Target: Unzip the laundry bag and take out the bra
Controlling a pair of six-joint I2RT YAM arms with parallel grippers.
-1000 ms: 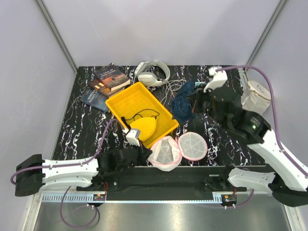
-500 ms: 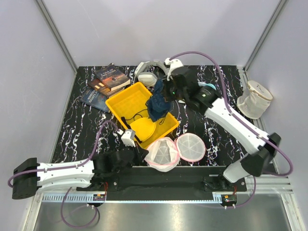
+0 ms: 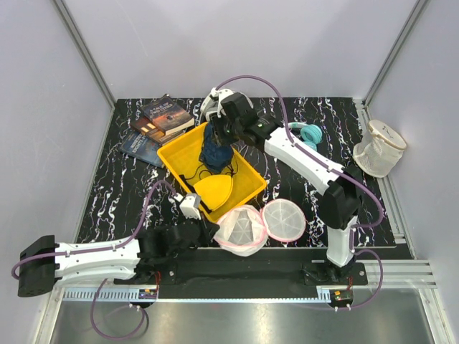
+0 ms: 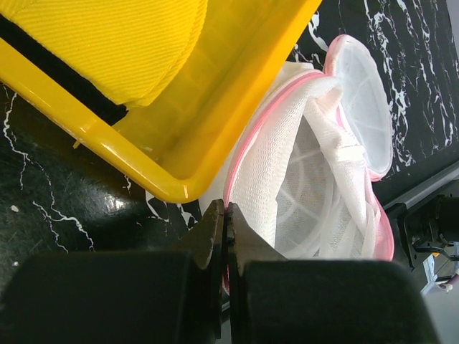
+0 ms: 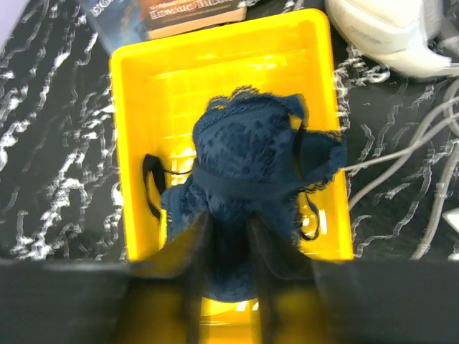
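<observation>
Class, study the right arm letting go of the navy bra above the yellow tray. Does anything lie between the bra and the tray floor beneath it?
Nothing bulky. The bra, just let go by the right fingers, is over mostly bare tray floor. Only a thin black strap lies there at one side; the yellow bra sits at the near end.

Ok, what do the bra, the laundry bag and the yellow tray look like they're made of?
The bra: soft, matte, dark navy fabric with a lace-like pattern and scalloped edge; it looks limp. The laundry bag: fine white mesh, semi-sheer, with what looks like a pink fabric rim; the weave shows. The yellow tray: probably rigid moulded plastic, smooth and slightly glossy, with a rounded rim.
</observation>
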